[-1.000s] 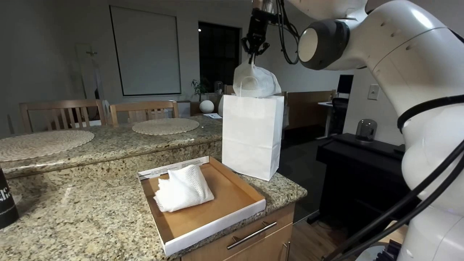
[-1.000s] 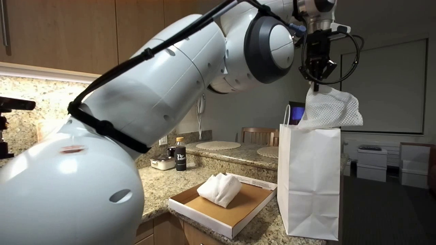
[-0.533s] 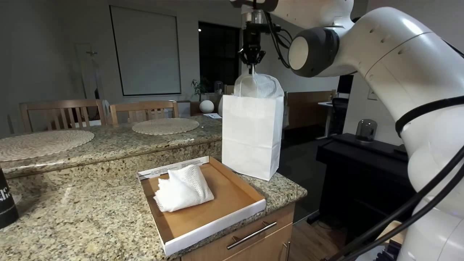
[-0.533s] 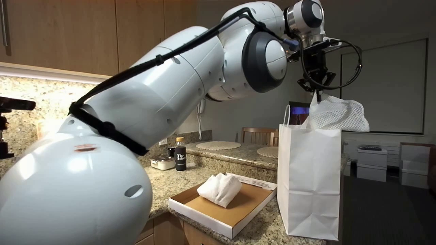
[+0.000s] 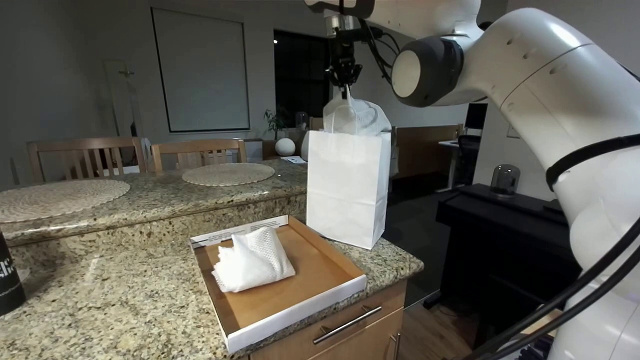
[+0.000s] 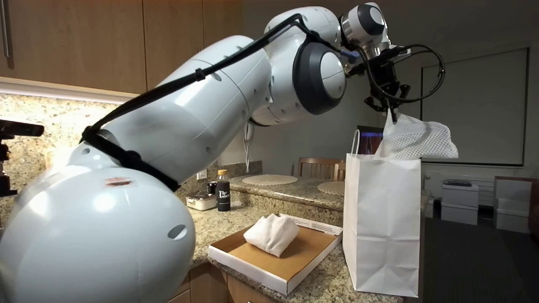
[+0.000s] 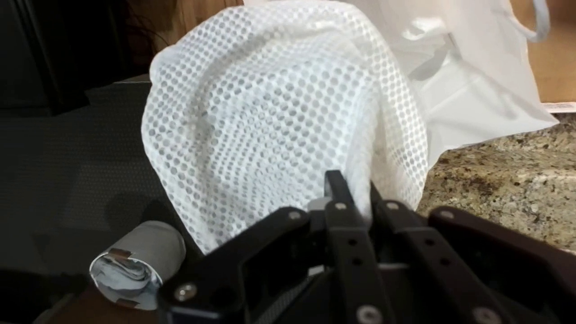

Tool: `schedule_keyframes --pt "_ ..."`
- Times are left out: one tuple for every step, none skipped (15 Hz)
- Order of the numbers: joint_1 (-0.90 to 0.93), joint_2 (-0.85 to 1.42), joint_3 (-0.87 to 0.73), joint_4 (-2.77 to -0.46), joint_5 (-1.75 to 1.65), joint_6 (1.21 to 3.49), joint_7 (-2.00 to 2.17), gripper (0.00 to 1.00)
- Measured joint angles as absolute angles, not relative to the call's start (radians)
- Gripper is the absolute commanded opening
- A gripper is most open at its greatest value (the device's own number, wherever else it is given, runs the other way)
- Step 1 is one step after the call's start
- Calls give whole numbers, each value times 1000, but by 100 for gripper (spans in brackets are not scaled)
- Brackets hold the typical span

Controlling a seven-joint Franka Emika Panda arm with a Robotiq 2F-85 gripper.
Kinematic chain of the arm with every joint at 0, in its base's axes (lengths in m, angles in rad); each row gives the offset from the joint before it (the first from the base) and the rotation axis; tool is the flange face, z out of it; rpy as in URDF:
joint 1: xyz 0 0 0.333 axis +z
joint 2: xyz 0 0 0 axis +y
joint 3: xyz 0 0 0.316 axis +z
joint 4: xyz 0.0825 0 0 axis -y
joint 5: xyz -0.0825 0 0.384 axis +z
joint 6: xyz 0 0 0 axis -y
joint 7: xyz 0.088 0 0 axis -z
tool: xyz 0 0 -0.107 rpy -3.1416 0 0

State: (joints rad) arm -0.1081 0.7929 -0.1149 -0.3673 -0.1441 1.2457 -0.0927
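Note:
In both exterior views my gripper (image 5: 345, 91) hangs above the tall white paper bag (image 5: 345, 185). It is shut on a white mesh cloth (image 6: 417, 136), pinching a fold of it, which the wrist view shows between the fingers (image 7: 343, 191). The cloth spreads out below the fingertips at the height of the bag's rim, and part of it reaches out past the side. Whether any of it lies inside the bag I cannot tell. Beside the bag stands a shallow cardboard tray (image 5: 320, 285) with a second white folded cloth (image 5: 255, 262) in it.
The bag stands near the corner of the granite counter (image 5: 125, 300). Behind is a raised ledge with round placemats (image 5: 230, 173). A dark bottle (image 6: 223, 198) and a lidded box (image 6: 201, 201) stand farther along. A grey cylindrical container (image 7: 139, 265) shows low in the wrist view.
The gripper came down with the cloth, lowering it toward the bag's rim, then tilted and rose slightly. The paper bag, tray and folded cloth stay about where they were.

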Motion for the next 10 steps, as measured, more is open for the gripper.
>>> schedule_keyframes --pt "-95 793 -122 -367 -159 1246 -96 48" --pt "-82 793 -128 -367 -173 1244 -98 54" --pt "-69 792 -134 -367 -187 1239 -99 60" --pt "-55 791 -139 -367 -201 1235 -99 67" --pt "-40 790 -145 -367 -214 1233 -99 74" --pt "-27 788 -151 -367 -226 1233 -99 80" --pt "-13 786 -156 -367 -237 1233 -99 86" --pt "-1 783 -160 -367 -246 1233 -99 93" --pt "9 779 -161 -366 -247 1233 -99 97" --pt "16 773 -160 -365 -247 1233 -97 100"
